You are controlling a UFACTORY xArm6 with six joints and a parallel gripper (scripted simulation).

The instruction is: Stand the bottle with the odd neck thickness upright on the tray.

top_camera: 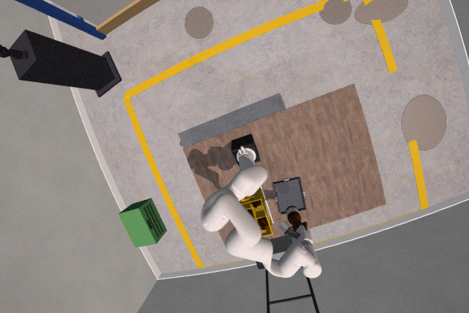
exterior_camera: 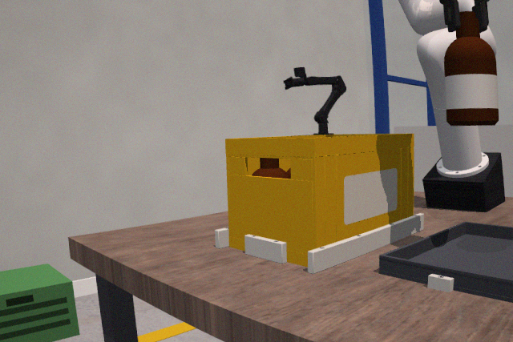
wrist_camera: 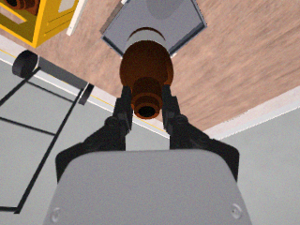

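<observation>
My gripper [exterior_camera: 467, 19] [wrist_camera: 146, 95] is shut on the neck of a brown bottle [exterior_camera: 470, 57] [wrist_camera: 146, 66] with a white label. The bottle also shows in the top view [top_camera: 294, 217]. It hangs upright in the air, well above the table, near the tray. The dark grey tray [top_camera: 289, 193] [exterior_camera: 404, 274] [wrist_camera: 185, 49] lies flat on the table with no bottle on it. The yellow crate [top_camera: 268, 229] [exterior_camera: 271, 210] [wrist_camera: 42, 28] stands level beside the tray. Brown bottles stand in some of its cells; the arm hides part of the crate, so I cannot count them.
White blocks [exterior_camera: 352, 247] sit along the crate's foot, and a small white block [exterior_camera: 441, 283] touches the tray's edge. The black robot base [top_camera: 237, 144] [exterior_camera: 463, 193] stands behind the crate. The wooden table [top_camera: 325, 143] [exterior_camera: 186, 239] carries them. A green box [top_camera: 138, 226] [exterior_camera: 37, 300] is off the table.
</observation>
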